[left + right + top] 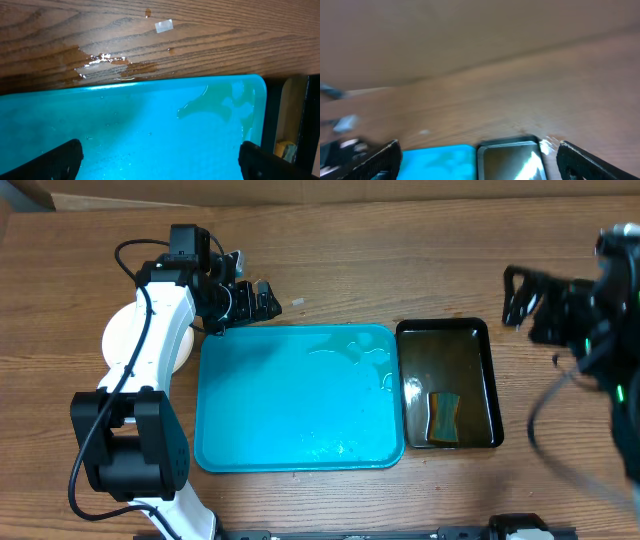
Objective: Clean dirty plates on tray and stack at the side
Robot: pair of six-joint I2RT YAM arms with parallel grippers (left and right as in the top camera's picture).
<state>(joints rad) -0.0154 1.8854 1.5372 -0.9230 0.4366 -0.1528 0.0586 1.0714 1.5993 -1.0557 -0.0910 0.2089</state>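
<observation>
The turquoise tray (300, 395) lies mid-table with no plate on it, only thin puddles near its far right corner; it also fills the lower left wrist view as tray (150, 125). Pale round plates (118, 335) sit on the table left of the tray, partly hidden under my left arm, so their number cannot be told. My left gripper (252, 292) (160, 162) hangs open over the tray's far left corner with nothing between its fingers. At the far right, my right gripper (514, 298) (479, 162) is open, empty and blurred, beyond the black tray.
A black tray (448, 385) of brownish liquid with a sponge (443, 418) stands against the turquoise tray's right side. Water is spilled on the wood (105, 62) just behind the tray. A small clear scrap (164, 26) lies farther back.
</observation>
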